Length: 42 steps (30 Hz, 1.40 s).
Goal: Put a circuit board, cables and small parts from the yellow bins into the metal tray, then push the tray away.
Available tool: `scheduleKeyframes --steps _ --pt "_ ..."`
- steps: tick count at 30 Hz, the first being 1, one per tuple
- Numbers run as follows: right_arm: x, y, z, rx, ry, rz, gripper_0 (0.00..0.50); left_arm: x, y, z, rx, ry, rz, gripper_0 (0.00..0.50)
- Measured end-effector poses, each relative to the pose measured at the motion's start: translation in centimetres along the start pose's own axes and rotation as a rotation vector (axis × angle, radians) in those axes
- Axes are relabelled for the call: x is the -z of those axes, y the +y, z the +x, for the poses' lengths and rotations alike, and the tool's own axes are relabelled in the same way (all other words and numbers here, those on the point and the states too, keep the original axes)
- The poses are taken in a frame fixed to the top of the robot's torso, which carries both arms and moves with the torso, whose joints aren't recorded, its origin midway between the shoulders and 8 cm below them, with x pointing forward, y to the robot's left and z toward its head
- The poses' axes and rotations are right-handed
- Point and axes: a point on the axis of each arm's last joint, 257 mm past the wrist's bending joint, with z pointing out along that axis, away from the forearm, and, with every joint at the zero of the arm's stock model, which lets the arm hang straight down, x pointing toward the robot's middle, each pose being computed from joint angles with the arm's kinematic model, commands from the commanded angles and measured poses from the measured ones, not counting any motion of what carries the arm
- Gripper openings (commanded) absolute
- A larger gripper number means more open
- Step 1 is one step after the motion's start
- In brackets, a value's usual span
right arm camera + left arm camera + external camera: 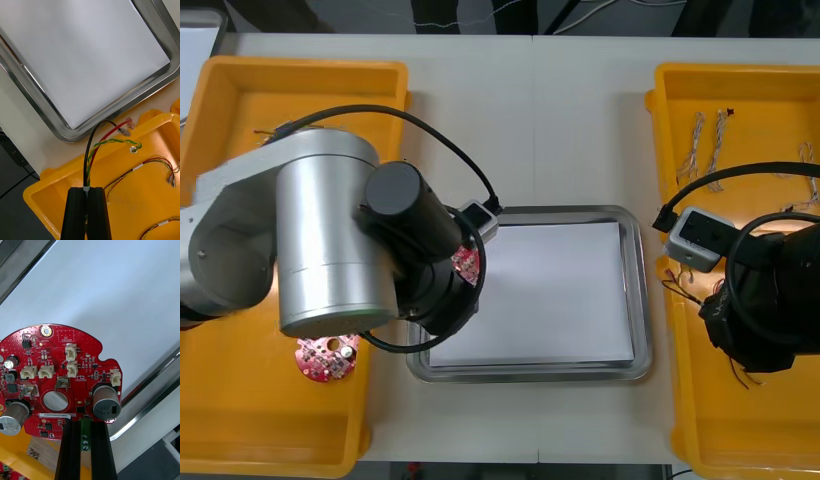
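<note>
Holds the red circuit board (56, 371) by its edge, left gripper (85, 423) jaws clamped, over the metal tray (150, 397)'s left rim for release; pinches cables (101, 144) tight in right gripper (87, 189) above a yellow bin (45, 202), likely tray-bound.

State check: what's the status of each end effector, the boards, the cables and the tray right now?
Left end effector: shut on board, over tray's left rim.
Board: held, not set down.
Right end effector: shut on cable, over right bin.
Cable: held, ends free.
Tray: white inside, nothing seen in it.
Second board: lying in left bin.
Loose cables: lying in right bin.
</note>
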Motion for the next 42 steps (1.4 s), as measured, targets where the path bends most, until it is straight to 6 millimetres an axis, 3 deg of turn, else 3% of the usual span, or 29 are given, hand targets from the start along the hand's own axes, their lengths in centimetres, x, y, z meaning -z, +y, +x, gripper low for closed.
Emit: scheduleKeyframes --steps 8,21,29,37,40,41,42 --pt "0.0 -0.2 0.5 0.000 0.021 0.010 0.000 -2.2 -2.1 0.4 0.226 0.013 0.028 0.000" --pt "0.0 -0.3 0.5 -0.001 0.020 0.014 0.000 -6.1 -3.4 2.5 0.162 0.030 0.014 0.000" --pt "0.0 -0.4 0.5 -0.001 0.020 0.014 0.000 -8.0 -4.0 2.8 0.147 0.022 0.011 0.000" --pt "0.0 -0.4 0.5 -0.001 0.020 0.014 0.000 -8.5 -4.1 3.1 0.135 0.021 0.007 0.005" --pt "0.0 -0.4 0.5 -0.001 0.020 0.014 0.000 -8.5 -4.1 3.1 0.135 0.020 0.008 0.236" --pt "0.0 -0.4 0.5 -0.001 0.020 0.014 0.000 -8.5 -4.1 3.0 0.135 0.019 0.007 0.394" --pt "0.0 -0.4 0.5 -0.001 0.020 0.014 0.000 -8.5 -4.1 3.0 0.135 0.018 0.007 0.500"
